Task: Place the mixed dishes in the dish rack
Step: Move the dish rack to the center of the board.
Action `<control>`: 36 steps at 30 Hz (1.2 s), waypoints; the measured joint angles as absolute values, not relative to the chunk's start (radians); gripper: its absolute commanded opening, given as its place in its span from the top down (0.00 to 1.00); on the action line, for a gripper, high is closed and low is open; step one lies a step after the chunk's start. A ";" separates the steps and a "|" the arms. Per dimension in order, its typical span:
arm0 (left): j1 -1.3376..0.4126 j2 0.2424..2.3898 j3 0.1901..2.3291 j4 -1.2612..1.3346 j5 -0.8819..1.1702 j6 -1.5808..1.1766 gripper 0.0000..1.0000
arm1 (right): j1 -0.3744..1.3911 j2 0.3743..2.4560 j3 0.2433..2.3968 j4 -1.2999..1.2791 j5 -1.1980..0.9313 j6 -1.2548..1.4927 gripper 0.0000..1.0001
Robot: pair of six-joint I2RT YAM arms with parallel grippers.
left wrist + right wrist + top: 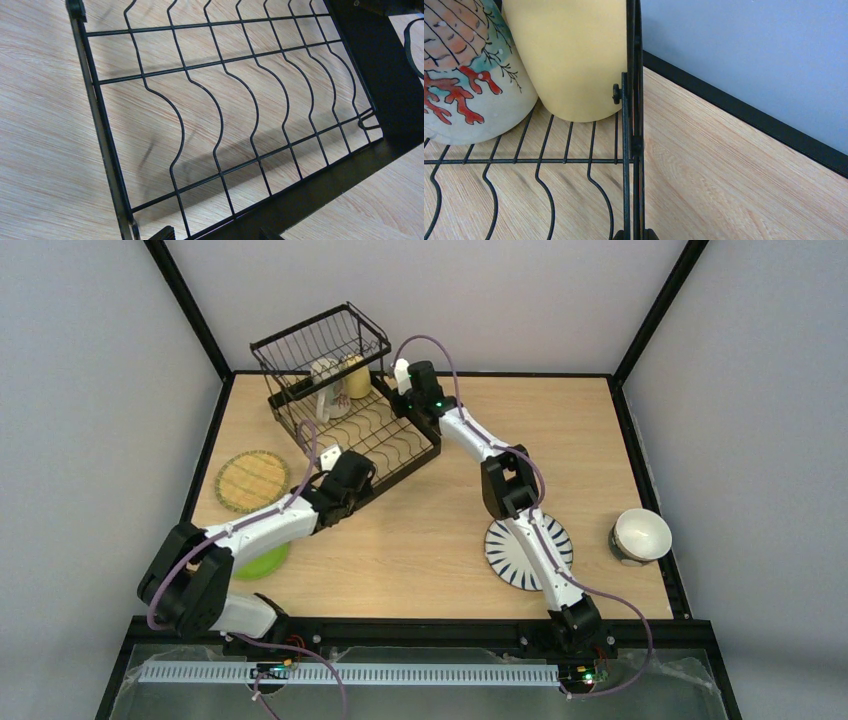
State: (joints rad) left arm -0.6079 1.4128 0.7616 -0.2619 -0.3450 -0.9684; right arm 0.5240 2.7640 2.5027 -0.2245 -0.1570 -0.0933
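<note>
Your right pincer (634, 235) was squeezed shut on the side wire of the dish rack (400, 445) at the back of the desk (420, 540). Your left pincer (345, 475) hung wide and empty over it. A hard pull could tip the rack and spill the yellow mug (357, 378) inside.

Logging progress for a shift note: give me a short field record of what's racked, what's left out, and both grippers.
racked: beige mug, yellow mug
on table: woven plate, green plate, striped plate, bowl
left gripper: open, over dish rack dividers
right gripper: shut on the rack's edge wire
</note>
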 measured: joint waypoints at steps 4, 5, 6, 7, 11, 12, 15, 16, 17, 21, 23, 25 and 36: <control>-0.603 1.370 0.745 -0.277 -0.361 -0.969 0.01 | 0.535 2.760 2.496 -0.224 -0.136 -0.089 1.00; -0.603 1.356 0.743 -0.284 -0.364 -0.970 0.01 | 0.537 2.758 2.495 -0.224 -0.131 -0.088 1.00; -0.603 1.342 0.740 -0.294 -0.367 -0.971 0.01 | 0.538 2.756 2.491 -0.223 -0.126 -0.087 1.00; -0.603 1.327 0.739 -0.308 -0.369 -0.971 0.01 | 0.540 2.755 2.489 -0.223 -0.123 -0.086 1.00; -0.603 1.273 0.739 -0.369 -0.369 -0.972 0.01 | 0.545 2.749 2.475 -0.213 -0.110 -0.084 1.00; -0.608 1.253 0.738 -0.431 -0.353 -0.973 0.01 | 0.545 2.749 2.474 -0.212 -0.109 -0.082 1.00; -0.632 1.226 0.712 -0.593 -0.334 -0.972 0.01 | 0.549 2.749 2.470 -0.205 -0.102 -0.080 1.00; -0.637 1.221 0.711 -0.635 -0.332 -0.971 0.01 | 0.551 2.749 2.468 -0.202 -0.100 -0.079 1.00; -0.640 1.210 0.712 -0.669 -0.333 -0.971 0.01 | 0.552 2.748 2.465 -0.197 -0.098 -0.078 1.00; -0.643 1.150 0.719 -0.737 -0.343 -0.972 0.01 | 0.557 2.745 2.455 -0.189 -0.088 -0.075 1.00; -0.646 1.124 0.721 -0.756 -0.349 -0.973 0.01 | 0.558 2.735 2.434 -0.172 -0.084 -0.075 1.00; -0.648 1.104 0.721 -0.772 -0.354 -0.977 0.01 | 0.559 2.720 2.400 -0.143 -0.080 -0.074 1.00; -0.652 1.045 0.721 -0.829 -0.375 -0.999 0.01 | 0.598 2.598 2.229 -0.104 -0.030 -0.060 1.00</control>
State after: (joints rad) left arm -0.6518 1.0454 0.7212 -0.8288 -0.3748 -0.9989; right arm 0.5980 2.5977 2.2292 -0.1036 -0.0296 -0.0605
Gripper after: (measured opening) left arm 0.989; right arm 0.091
